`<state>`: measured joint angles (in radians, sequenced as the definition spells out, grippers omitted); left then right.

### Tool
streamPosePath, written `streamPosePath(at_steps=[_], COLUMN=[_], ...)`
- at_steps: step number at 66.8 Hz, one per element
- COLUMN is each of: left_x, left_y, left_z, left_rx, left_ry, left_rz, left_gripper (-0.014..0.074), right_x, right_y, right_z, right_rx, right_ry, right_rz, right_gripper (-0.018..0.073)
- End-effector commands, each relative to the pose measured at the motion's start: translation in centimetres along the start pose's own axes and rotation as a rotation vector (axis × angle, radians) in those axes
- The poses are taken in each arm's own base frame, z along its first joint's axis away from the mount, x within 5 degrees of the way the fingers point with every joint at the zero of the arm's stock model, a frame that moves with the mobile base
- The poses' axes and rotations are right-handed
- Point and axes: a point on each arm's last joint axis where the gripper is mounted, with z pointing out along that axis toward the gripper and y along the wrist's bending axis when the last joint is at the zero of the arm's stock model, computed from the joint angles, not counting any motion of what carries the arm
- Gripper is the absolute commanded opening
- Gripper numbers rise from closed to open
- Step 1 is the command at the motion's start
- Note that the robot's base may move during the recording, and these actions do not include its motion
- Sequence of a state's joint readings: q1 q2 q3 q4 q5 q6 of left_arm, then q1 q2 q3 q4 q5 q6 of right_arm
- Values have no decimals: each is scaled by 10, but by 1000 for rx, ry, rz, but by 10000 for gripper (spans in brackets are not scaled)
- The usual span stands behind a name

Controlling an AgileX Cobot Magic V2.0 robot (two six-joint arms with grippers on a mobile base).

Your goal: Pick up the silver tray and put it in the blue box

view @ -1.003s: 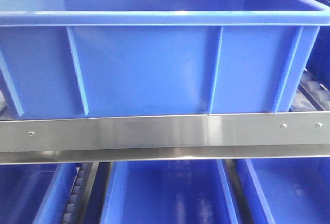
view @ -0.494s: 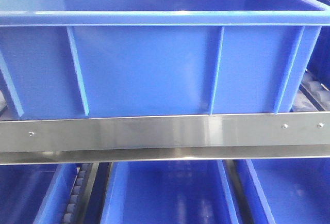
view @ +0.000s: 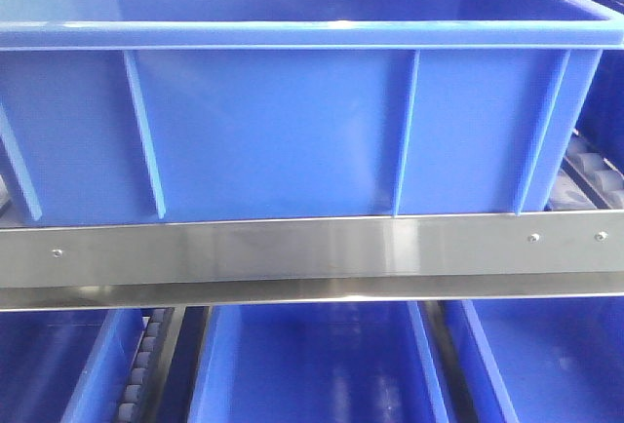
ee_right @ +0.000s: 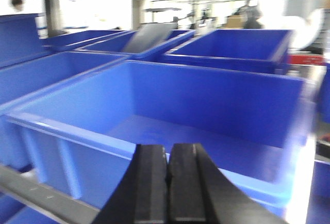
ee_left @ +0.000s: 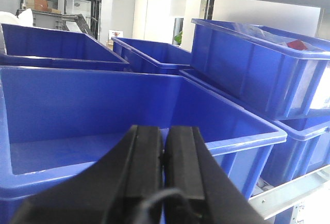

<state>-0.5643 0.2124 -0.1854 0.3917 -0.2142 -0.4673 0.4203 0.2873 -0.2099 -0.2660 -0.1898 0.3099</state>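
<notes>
- Silver tray: not identifiable in any view. A grey slanted panel (ee_right: pixel 149 37) leans in a far crate left of centre in the right wrist view; whether this is the tray cannot be told.
- Blue box (view: pixel 273 131): directly ahead, open top, what shows of the interior bare. Its long ribbed wall runs left to right along the steel shelf rail (view: pixel 312 252).
- Left hand (ee_left: pixel 164 152): pads pressed together, holding nothing. It sits at the near wall of the blue box (ee_left: pixel 103 105), pointing across it.
- Right hand (ee_right: pixel 167 167): pads pressed together, holding nothing. It points over the near rim of the blue box (ee_right: pixel 206 95).
- Governing relation: both hands face the destination. If the grey panel is the tray, it lies far and left of the right hand, the only arm with it in view.
- Surface: roller shelving, with lower crates (view: pixel 312 365) beneath the rail.
- Room: neighbouring crates (ee_left: pixel 258 69) stand close on the right, one stacked higher. Judged clearance above the box rim is open; side clearance is tight.
</notes>
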Motion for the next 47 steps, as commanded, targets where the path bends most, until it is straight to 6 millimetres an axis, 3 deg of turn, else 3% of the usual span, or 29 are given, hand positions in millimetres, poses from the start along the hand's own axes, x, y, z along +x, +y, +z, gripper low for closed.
streamPosePath(at_steps=[1,12,22,47], left_x=[-16,-16,-16,-16], left_y=[-4,-4,-4,-4], left_z=[1,1,1,1], left_rx=[43,43,43,44], left_ry=[-93,-93,-93,-94], left_rz=[-5,-5,-5,-5], left_gripper=[-6,-6,-6,-6], right_x=[-5,27,43,49], right_y=[-7,-20,-21,-22], right_z=[-11,-32,-43,-43], right_rx=[96,309,366,369], right_ry=[-102,-116,-150,-80], right_rz=[-13,-80,-100,-96], right_gripper=[50,50,50,50])
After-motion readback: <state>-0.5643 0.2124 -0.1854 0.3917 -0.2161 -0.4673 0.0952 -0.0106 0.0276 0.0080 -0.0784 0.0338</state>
